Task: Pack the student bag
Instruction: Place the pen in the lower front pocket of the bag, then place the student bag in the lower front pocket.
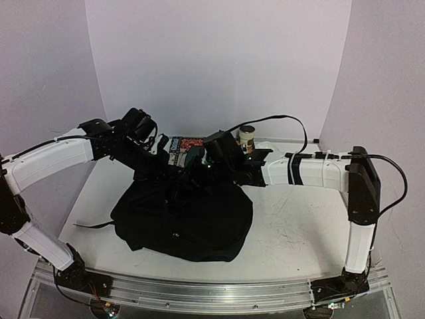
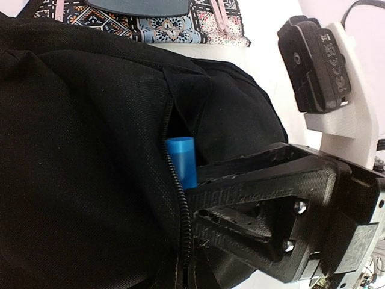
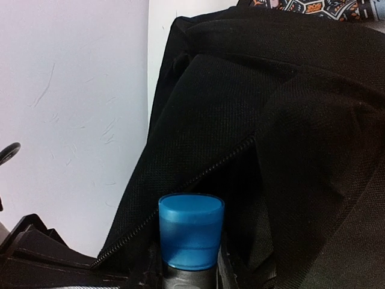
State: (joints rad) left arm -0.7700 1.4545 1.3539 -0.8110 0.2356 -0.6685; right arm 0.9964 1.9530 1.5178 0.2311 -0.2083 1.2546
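The student bag (image 1: 182,219) slumps on the worktop (image 1: 292,226), open room right of it and in front; behind it, a patterned pouch (image 1: 182,146) and a jar (image 1: 247,137), label too small to read. Left pincer (image 2: 198,208) pinched shut on the bag's zipper edge (image 2: 178,180), right pincer (image 3: 191,274) gripping a blue-capped tube (image 3: 191,232) at that opening.

We look down from high behind the robot in the top view, whole table (image 1: 285,232) in frame. Left wrist view: we sit tight against the student bag (image 2: 78,150), rolled sideways. Right wrist view: close, facing its zipper opening. Both wrist views share the blue-capped tube (image 2: 182,158).
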